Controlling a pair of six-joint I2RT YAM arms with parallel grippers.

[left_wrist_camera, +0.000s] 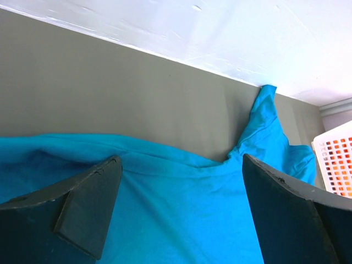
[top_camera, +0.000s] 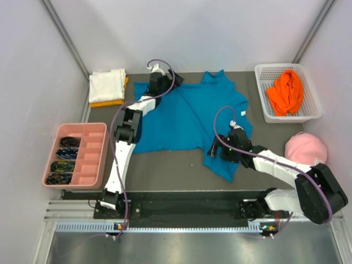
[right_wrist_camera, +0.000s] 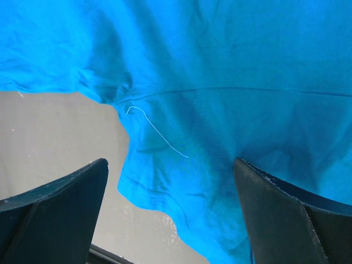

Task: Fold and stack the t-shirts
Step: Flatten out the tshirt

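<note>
- The teal-blue soft cloth t-shirt [top_camera: 181, 118] lies spread open in the middle of the dark grey table [top_camera: 165, 170]. In the top view its long axis runs from 9 o'clock to 3 o'clock. The hem seems to be at the 9 o'clock end and the neck at 3, with one sleeve pointing to 12 and the other to 5
- The left pincer [left_wrist_camera: 180, 162] has its jaws wide apart and holds nothing. It stands at the shirt's 11 o'clock corner, with the far edge of the cloth just ahead of it and bare table beyond
- The right pincer [right_wrist_camera: 170, 165], also wide apart and empty, is at the near sleeve at 5 o'clock. The stitched sleeve edge runs between its jaws, with cloth on one side and bare table on the other
- The two pincers therefore sit at diagonally opposite ends of the shirt, each arm nearer its own corner. Any fold probably depends on gripping both ends. Whether either touches the cloth I cannot tell
- A white folded cloth shirt [top_camera: 106, 83] lies on a yellow-orange shirt [top_camera: 107, 103] at 10 o'clock, and a bright orange shirt [top_camera: 285, 91] sits in a white plastic mesh basket [top_camera: 286, 117] at 2 o'clock
</note>
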